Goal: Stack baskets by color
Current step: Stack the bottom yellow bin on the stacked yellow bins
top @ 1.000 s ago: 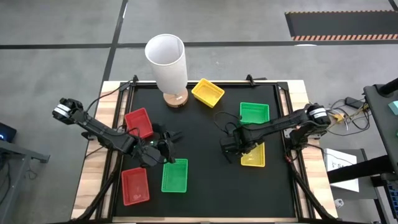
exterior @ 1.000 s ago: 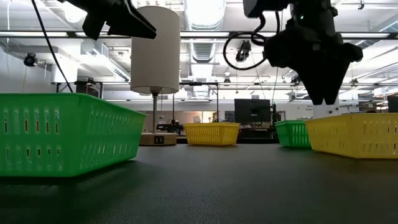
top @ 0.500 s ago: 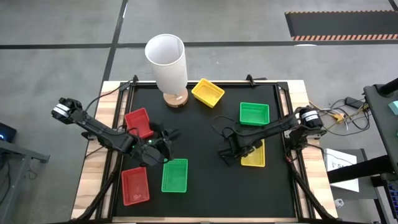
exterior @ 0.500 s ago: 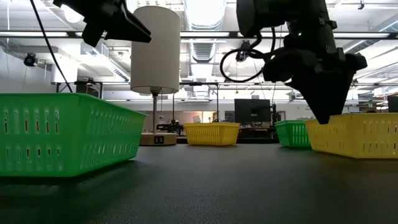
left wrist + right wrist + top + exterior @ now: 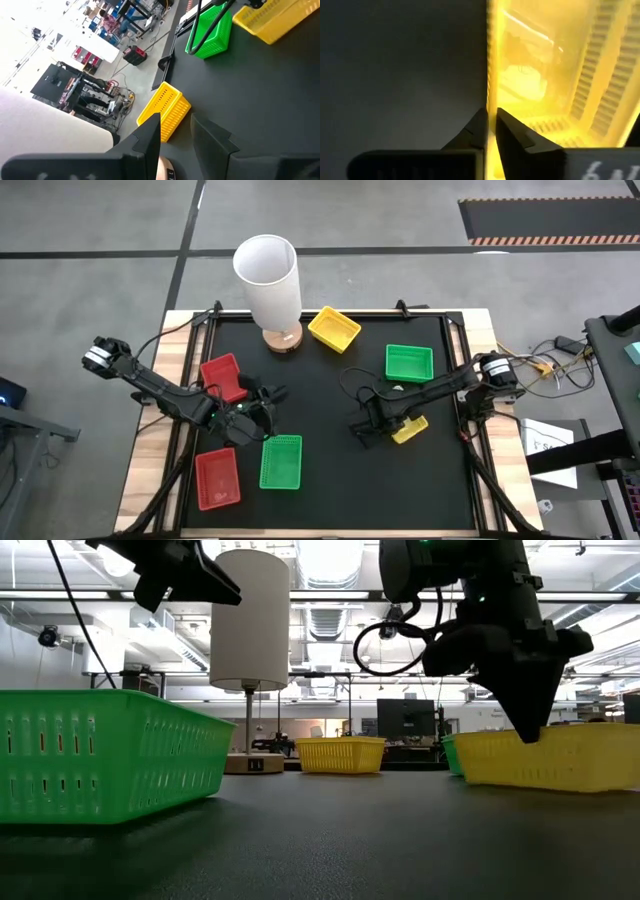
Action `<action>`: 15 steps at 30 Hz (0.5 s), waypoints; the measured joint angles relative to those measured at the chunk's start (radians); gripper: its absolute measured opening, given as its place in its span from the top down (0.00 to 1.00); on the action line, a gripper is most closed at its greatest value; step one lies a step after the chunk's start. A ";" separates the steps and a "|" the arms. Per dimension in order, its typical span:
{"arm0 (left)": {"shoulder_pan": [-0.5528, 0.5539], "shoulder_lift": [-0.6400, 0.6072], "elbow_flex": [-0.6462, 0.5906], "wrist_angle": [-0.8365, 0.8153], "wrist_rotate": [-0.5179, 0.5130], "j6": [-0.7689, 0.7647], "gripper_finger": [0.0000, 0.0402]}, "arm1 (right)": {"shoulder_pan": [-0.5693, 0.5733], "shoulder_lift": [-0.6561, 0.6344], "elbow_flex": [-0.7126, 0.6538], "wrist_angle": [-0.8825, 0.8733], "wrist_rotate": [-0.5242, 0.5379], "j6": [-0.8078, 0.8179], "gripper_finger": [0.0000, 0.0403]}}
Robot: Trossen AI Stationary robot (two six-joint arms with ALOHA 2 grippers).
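Observation:
My right gripper (image 5: 388, 426) points down and is shut on a yellow basket (image 5: 412, 428) at the table's right middle; the low view shows this basket (image 5: 560, 758) under the gripper (image 5: 527, 736). My left gripper (image 5: 270, 402) hovers open above the table between a red basket (image 5: 224, 377) and a green basket (image 5: 281, 461), with nothing between its fingers (image 5: 150, 132). Another red basket (image 5: 217, 478) lies near the front left, a yellow one (image 5: 334, 328) at the far middle and a green one (image 5: 409, 362) at the right. My right gripper pinches the yellow basket's wall (image 5: 490, 75) on the side toward the table's left, one finger inside (image 5: 512, 130) and one outside. The fingers come from above, pointing down. From above the basket looks askew; whether its bottom is clear of the table, I cannot tell.
A tall white cylinder (image 5: 268, 280) on a round wooden base stands at the table's far side, left of the far yellow basket. Open black mat lies in the middle (image 5: 330, 395) and at the front right (image 5: 400, 490).
My right gripper has come down onto the yellow basket's left wall and shut on it. The basket has turned about and now shows narrower and slanted from above; in the low view its end has shifted left.

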 joint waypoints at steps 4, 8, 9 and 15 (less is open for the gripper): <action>0.000 0.000 0.000 0.000 -0.001 0.000 0.77 | 0.008 -0.003 0.021 -0.004 -0.025 -0.014 0.97; 0.000 0.000 0.000 0.000 -0.001 0.000 0.77 | 0.013 -0.003 0.091 -0.008 -0.020 -0.042 0.97; 0.000 0.000 0.000 0.000 -0.001 0.000 0.77 | 0.013 -0.003 0.110 -0.013 -0.011 -0.047 0.97; 0.000 -0.015 0.000 -0.007 -0.012 -0.015 0.77 | 0.010 -0.003 0.227 -0.091 0.094 -0.082 0.97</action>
